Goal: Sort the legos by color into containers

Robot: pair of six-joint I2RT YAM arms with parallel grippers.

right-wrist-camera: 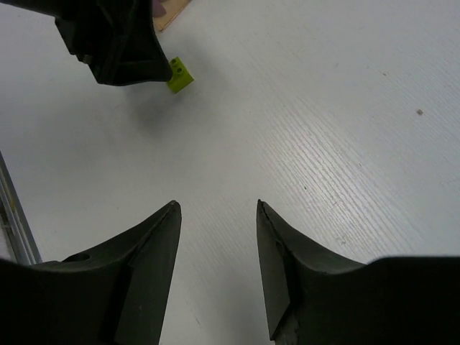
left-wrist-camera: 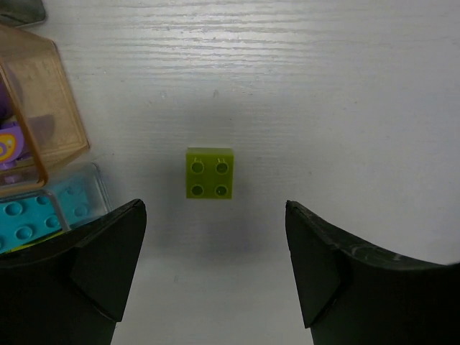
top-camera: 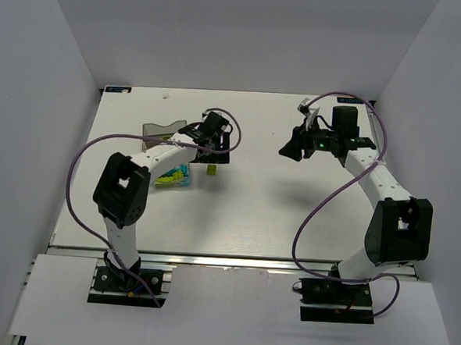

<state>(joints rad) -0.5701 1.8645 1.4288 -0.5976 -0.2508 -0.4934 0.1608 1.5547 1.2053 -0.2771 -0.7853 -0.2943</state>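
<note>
A lime-green lego [left-wrist-camera: 210, 172] lies alone on the white table, studs up, just ahead of my open, empty left gripper [left-wrist-camera: 215, 208] and centred between its fingers. It also shows in the top view [top-camera: 212, 170] and the right wrist view [right-wrist-camera: 180, 75]. The containers stand left of it: an amber tray [left-wrist-camera: 50, 79] with purple legos [left-wrist-camera: 10, 147], a clear tray [left-wrist-camera: 97, 188] with teal legos [left-wrist-camera: 36, 215], and a grey tray [left-wrist-camera: 18, 8] at the far edge. My left gripper [top-camera: 214, 152] hovers over the brick. My right gripper [top-camera: 288, 150] [right-wrist-camera: 217, 205] is open and empty, off to the right.
White walls enclose the table [top-camera: 290, 215] on three sides. A metal rail [right-wrist-camera: 14, 215] runs along its near edge. The left gripper's body [right-wrist-camera: 115, 36] shows in the right wrist view, next to the lime lego.
</note>
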